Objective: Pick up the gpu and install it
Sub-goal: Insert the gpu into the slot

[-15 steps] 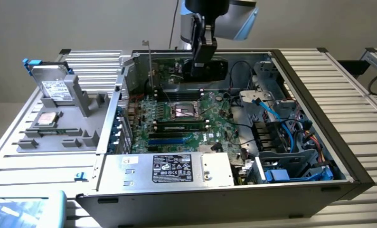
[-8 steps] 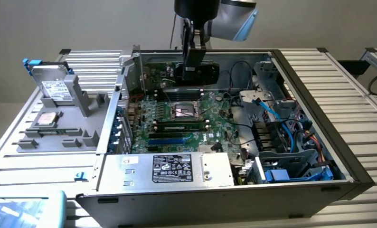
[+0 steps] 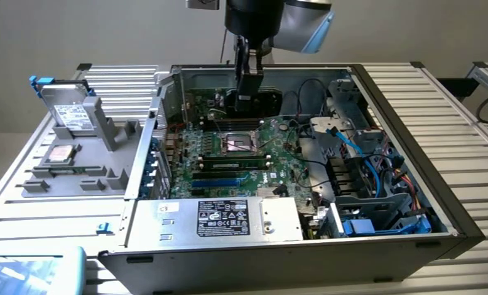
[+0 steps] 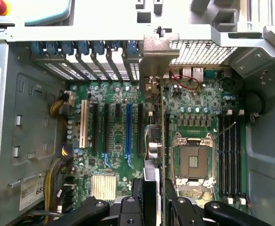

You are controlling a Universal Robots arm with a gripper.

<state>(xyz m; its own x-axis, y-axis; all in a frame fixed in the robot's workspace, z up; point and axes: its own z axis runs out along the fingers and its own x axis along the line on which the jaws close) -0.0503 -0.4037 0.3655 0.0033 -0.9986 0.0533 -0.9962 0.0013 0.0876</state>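
An open computer case [image 3: 268,267] lies on a slatted metal table [image 3: 440,110], its motherboard [image 4: 180,101] facing up. The pick-up is done: the gripper [image 4: 153,202] has its jaws clamped on the gpu [image 4: 152,141]. The card hangs edge-on inside the case, just beside the CPU socket [image 3: 237,142], on the socket's expansion-slot side. The card's silver bracket [image 4: 157,52] points at the case's rear wall, beyond the socket. The install appears unfinished. The card seems to sit over the board, not pressed into a slot, though the edge-on view makes this hard to confirm.

Counts, starting from the exterior view's left:
- 1 grey tray [image 3: 104,181], well to the left of the socket.
- 1 hard drive [image 3: 72,115] on that tray, upright.
- 1 case, 1 gpu, 1 gripper and 1 CPU socket.
- 1 white and 1 blue expansion slot [image 4: 128,129] among several black ones, past the card from the socket.
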